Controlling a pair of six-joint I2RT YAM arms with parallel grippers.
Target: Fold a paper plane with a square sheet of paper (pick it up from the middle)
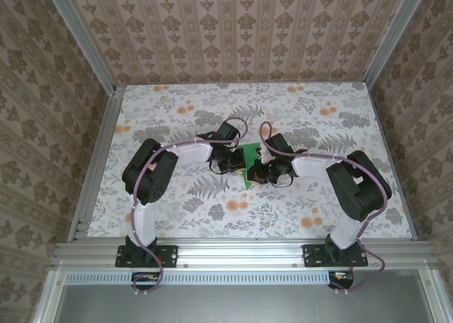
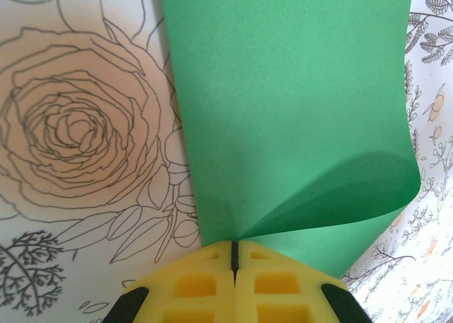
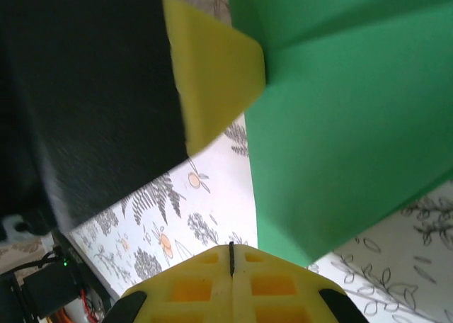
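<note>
The square sheet of paper (image 1: 249,168) is bright green and hangs between both arms above the middle of the table. In the left wrist view the sheet (image 2: 283,110) curls over on its right side and narrows into the tip of my left gripper (image 2: 233,246), which is shut on it. My left gripper (image 1: 239,164) meets the sheet from the left. My right gripper (image 3: 231,248) is shut, and the sheet (image 3: 354,125) hangs just right of its tips, outside the closed slit. One left fingertip (image 3: 219,61) touches the sheet's left edge there. The paper plane is not yet folded.
The floral tabletop (image 1: 177,117) is fenced by aluminium rails, one on the left (image 1: 99,160) and one along the near edge (image 1: 233,248). Patterned walls rise on three sides. Both arm bases (image 1: 145,256) (image 1: 333,256) sit on the near rail.
</note>
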